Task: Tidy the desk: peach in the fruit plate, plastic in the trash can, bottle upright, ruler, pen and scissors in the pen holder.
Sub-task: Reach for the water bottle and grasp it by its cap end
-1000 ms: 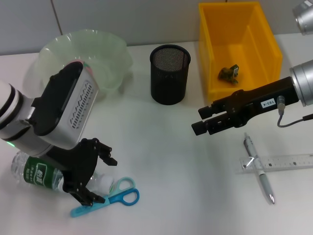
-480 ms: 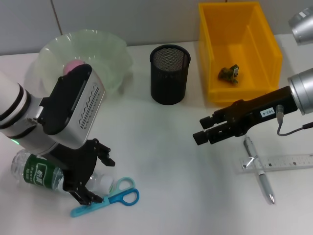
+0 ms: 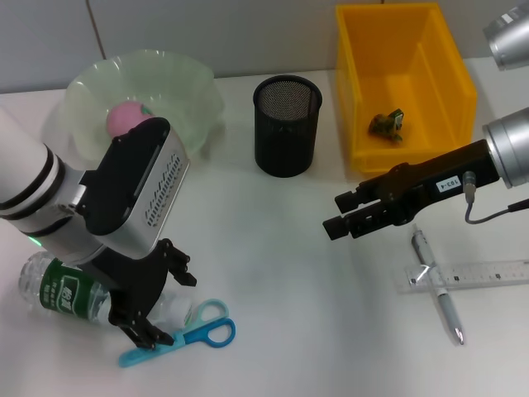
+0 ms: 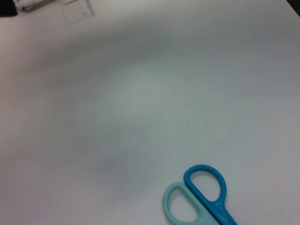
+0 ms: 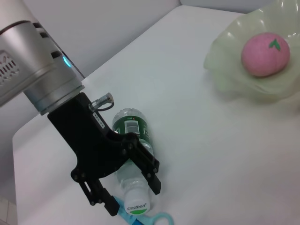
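Head view: left gripper (image 3: 157,304), fingers spread, straddles the lying clear plastic bottle with green label (image 3: 62,291) on the white counter (image 3: 273,273); light, slick, crushable, so grip mid-body. Right gripper (image 3: 339,213) hovers, fingers open.

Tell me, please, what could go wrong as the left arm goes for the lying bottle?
The left pincer hangs open around the neck of the lying bottle, whose cap end is right beside the scissors. Closing there might catch or drag the scissors. The round bottle might also roll away on the table if nudged off-centre. The right pincer hovers near the pen and ruler, apart from this.
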Available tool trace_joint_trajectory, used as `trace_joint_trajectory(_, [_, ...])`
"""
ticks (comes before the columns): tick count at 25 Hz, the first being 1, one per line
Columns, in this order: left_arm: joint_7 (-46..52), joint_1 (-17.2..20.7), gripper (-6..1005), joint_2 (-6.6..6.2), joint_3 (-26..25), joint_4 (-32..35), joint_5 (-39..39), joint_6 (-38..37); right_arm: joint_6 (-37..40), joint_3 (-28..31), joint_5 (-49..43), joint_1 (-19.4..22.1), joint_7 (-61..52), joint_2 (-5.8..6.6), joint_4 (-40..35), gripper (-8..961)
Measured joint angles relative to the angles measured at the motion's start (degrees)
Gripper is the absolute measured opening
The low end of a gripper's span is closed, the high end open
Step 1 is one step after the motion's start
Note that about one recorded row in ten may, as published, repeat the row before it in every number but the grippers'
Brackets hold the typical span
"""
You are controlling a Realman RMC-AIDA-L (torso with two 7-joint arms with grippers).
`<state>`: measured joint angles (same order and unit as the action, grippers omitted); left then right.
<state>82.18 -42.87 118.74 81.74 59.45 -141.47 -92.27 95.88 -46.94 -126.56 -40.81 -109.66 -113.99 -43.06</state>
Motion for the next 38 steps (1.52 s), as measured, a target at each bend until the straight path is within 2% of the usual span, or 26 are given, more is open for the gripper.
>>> trace_joint_trajectory(6, [0.2, -0.3, 820, 0.05, 0.2, -0.5, 0.0, 0.4, 0.0, 0.0, 0.0, 0.0, 0.0, 0.00, 0.0, 723])
trace_joint_trajectory(13, [0.2, -0.7, 730, 0.09, 0.3, -1.5, 0.0, 0.9, 0.0, 0.0, 0.0, 0.0, 0.2, 0.00, 0.0, 723])
trace_joint_trajectory(31, [1.5, -1.8, 646, 0.09, 1.1, -3.4, -0.1, 2.6, -0.7, 0.0, 0.0, 0.1, 0.7, 0.00, 0.0, 723])
trace_joint_trajectory(36, [1.9, -2.2, 538, 0.09, 0.7, -3.4, -0.1, 2.4, -0.7, 0.0, -0.5, 0.1, 0.7, 0.00, 0.0, 723])
trace_joint_trajectory(38, [1.9, -2.2, 533, 0.09, 0.7, -3.5, -0.1, 2.3, -0.7, 0.0, -0.5, 0.1, 0.7, 0.00, 0.0, 723])
